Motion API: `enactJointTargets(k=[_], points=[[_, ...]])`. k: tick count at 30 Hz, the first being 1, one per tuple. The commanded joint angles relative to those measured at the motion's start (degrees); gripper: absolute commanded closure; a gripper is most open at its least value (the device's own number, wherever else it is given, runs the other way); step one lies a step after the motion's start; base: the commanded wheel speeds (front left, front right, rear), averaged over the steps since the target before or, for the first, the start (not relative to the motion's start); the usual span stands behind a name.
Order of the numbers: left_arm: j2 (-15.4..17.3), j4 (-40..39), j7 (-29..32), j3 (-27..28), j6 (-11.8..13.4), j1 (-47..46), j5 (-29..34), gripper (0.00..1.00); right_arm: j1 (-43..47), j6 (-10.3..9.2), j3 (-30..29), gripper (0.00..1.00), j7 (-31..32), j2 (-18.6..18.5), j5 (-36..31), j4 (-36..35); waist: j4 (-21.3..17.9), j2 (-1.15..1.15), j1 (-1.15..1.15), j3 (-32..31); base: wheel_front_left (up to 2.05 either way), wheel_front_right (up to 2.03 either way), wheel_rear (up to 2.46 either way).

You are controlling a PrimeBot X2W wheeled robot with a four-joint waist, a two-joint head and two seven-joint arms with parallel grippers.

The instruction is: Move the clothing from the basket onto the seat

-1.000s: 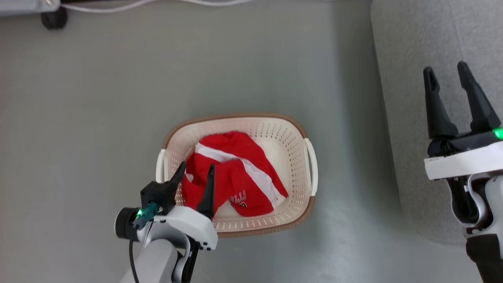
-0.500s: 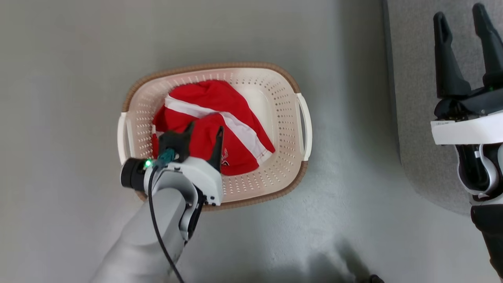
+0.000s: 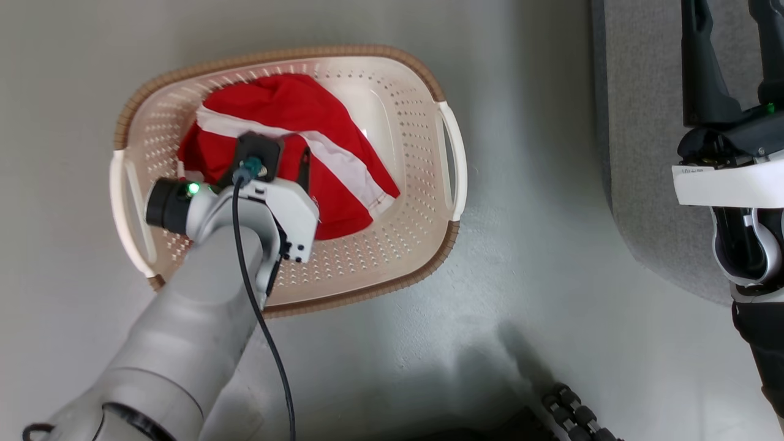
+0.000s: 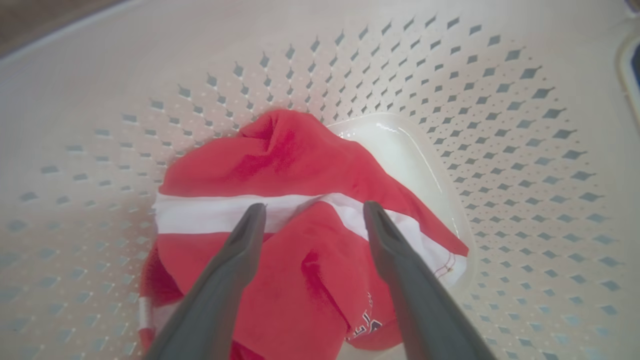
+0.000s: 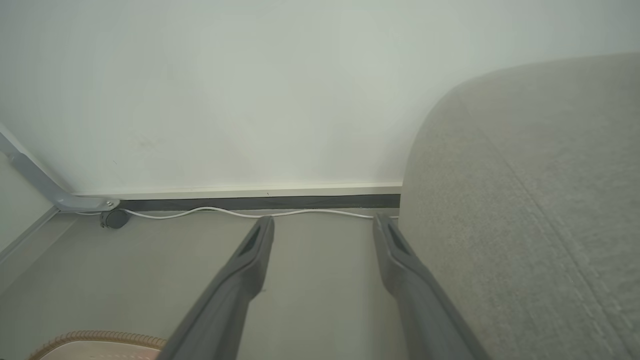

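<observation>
The clothing (image 3: 294,104) is a bunched red heap with a white stripe, lying in the cream perforated basket (image 3: 380,245) with its brown rim on the grey floor. My left gripper (image 3: 282,156) reaches down into the basket. In the left wrist view it (image 4: 314,207) is open, its fingertips on either side of a red fold at the white stripe of the clothing (image 4: 280,160), with the basket wall (image 4: 450,75) behind. My right gripper (image 3: 732,37) is open and empty at the upper right, over the edge of the grey seat (image 3: 643,153). In the right wrist view, the right gripper (image 5: 324,222) hangs beside the seat (image 5: 525,200).
A white cable (image 5: 225,212) runs along the base of the wall, ending near a small dark caster (image 5: 112,218). A dark ribbed object (image 3: 576,410) lies on the floor at the bottom. The basket rim (image 5: 95,337) shows at the lower left of the right wrist view.
The head camera has tilted, shifting the whole picture. My left gripper has gone deeper into the basket, down onto the red clothing. Both grippers stay open.
</observation>
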Motion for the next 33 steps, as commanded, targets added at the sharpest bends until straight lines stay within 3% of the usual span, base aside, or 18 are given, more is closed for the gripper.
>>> enactJointTargets(k=[1, 12, 21, 33], points=[[0.51, 0.32, 0.22, 0.2, 0.55, -0.49, -0.44, 0.0, 1.14, 0.17, 0.81, 0.0, -0.34, -0.29, 0.46, -1.85, -0.71, 0.0, 0.0, 1.27, 0.0, 0.0, 0.0], [0.51, 5.66, 11.16, -5.88, 2.67, -6.2, -0.1, 0.0, 0.32, 0.17, 1.39, 0.0, -0.34, 0.2, 0.61, -2.81, -1.86, 0.0, 0.0, 4.67, 0.0, 0.0, 0.0], [0.51, 7.16, 11.76, -9.87, 5.76, -8.13, 2.16, 0.0, 0.58, 0.17, 0.98, 0.0, -0.34, -0.01, 0.6, -3.46, -1.64, 0.0, 0.0, 5.33, 0.0, 0.0, 0.0], [2.59, 8.24, 17.37, -12.05, 2.54, -8.45, 2.55, 0.0, 0.62, 0.17, 1.17, 0.0, -0.34, 0.11, 0.86, -3.62, -2.38, 0.0, 0.0, 6.34, 0.0, 0.0, 0.0]])
